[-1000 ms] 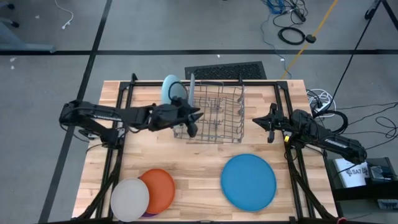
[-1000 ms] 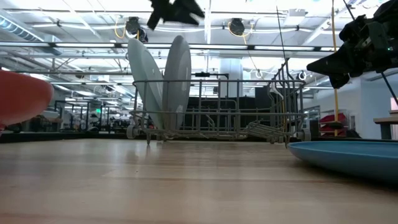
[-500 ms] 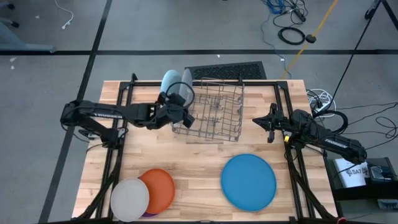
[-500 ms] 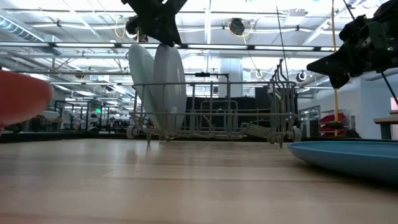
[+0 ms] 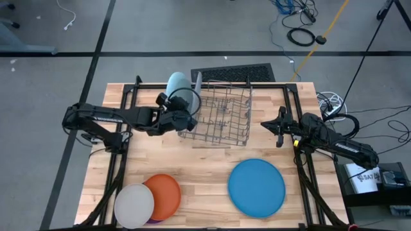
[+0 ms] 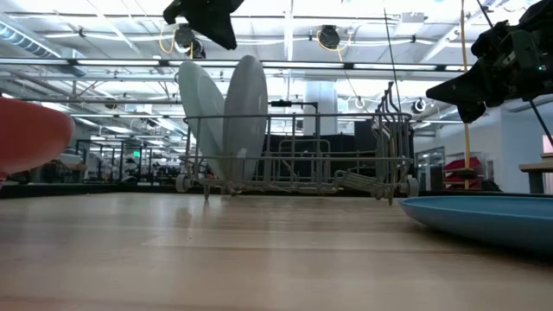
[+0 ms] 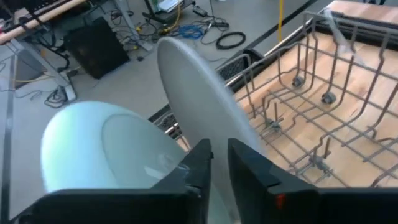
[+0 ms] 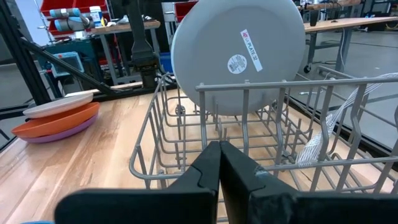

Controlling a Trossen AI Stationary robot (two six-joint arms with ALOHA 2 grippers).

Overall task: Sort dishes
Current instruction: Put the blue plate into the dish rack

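A pale grey plate [image 6: 244,117] stands on edge in the left end of the wire rack [image 6: 302,147], leaning beside a light blue plate [image 6: 199,112] that also stands there. My left gripper [image 6: 220,39] hovers just above and left of the grey plate's top rim, narrowly open and touching nothing. In the left wrist view the grey plate [image 7: 205,93] and the light blue plate [image 7: 106,146] lie past the left gripper [image 7: 219,158]. My right gripper [image 5: 279,125] waits shut at the table's right side, facing the rack [image 8: 249,90] and the grey plate [image 8: 239,56].
A large darker blue plate [image 5: 257,186] lies flat on the near right of the table. At the near left corner an off-white plate [image 5: 133,205] and an orange plate [image 5: 164,192] overlap on a purple one [image 5: 151,220]. The rack's [image 5: 221,119] right part holds no plates.
My left gripper moved from over the rack toward the table's left, came down onto the grey plate's top rim, then rose off it. The plate tipped more upright toward the light blue one, then leaned back. The rack slid a little toward the left.
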